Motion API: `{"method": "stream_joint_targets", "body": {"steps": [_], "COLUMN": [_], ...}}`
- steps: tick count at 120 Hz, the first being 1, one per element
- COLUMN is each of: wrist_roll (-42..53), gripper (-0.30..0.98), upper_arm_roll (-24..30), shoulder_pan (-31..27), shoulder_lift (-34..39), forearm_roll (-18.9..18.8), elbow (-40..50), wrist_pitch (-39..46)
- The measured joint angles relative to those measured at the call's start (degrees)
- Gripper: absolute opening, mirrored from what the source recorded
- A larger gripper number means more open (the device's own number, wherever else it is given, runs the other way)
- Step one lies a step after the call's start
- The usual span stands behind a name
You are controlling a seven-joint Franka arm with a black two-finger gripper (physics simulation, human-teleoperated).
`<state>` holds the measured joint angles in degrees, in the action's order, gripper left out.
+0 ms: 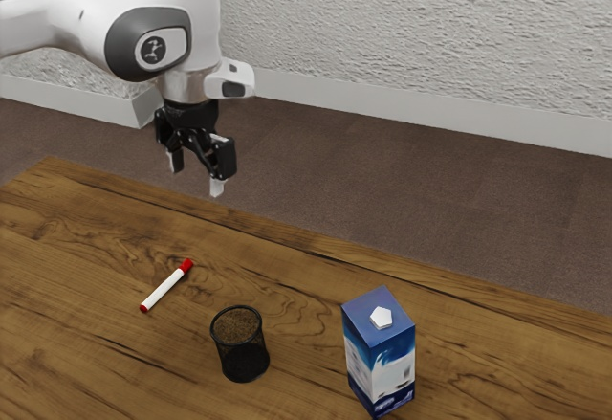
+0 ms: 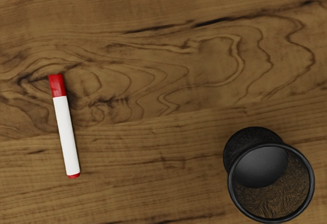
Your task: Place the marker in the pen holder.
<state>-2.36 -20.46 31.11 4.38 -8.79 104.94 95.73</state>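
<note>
Wood-grain tabletop [image 1: 86, 238] carries your red-capped marker [image 1: 166, 287], lying at ten o'clock from the empty mesh pen holder [image 1: 244, 358] in the exterior view. Your hand [image 1: 197, 174] is raised, spread apart, gripping nothing; grasping, carrying and inserting are all left.

The claw [image 1: 197, 173] is black with pale tips, under an arm [image 1: 143, 33] of white with dark grey panels. Below the claw, the table [image 1: 91, 238] is brown wood in dark wavy grain, the marker [image 2: 66, 134] is white with red ends, and the pen holder [image 1: 244, 358] is black mesh; farther from the claw, the carton [image 1: 381, 363] is blue and white, its cap [image 1: 382, 318] white. Beyond the claw, the wall [image 1: 411, 37] is mottled pale grey, the floor [image 1: 382, 190] brown.
</note>
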Motion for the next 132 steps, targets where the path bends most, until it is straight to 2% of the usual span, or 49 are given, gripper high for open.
{"method": "stream_joint_targets", "body": {"steps": [13,29,38,48,56,90,132], "wrist_roll": [-0.3,-0.8,-0.3,1.3,2.6,6.7,9.8], "gripper": [0.66,0.66,0.58,0.51,0.46,0.35,0.32], "upper_arm_roll": [-0.3,-2.7,-3.3,-3.3,-3.4,-2.4,-2.3], "shoulder_pan": [-0.6,-1.4,-5.9,-15.3,-17.7,-17.9,-17.7], "shoulder_lift": [-0.1,-2.9,-9.8,-18.5,-22.0,-28.1,-28.5], "forearm_roll": [0.1,0.1,0.3,3.1,4.8,7.7,8.2], "elbow": [0.5,6.5,6.8,6.9,7.0,8.5,11.3], "wrist_pitch": [2.7,9.8,14.5,21.0,25.3,35.6,39.6]}}
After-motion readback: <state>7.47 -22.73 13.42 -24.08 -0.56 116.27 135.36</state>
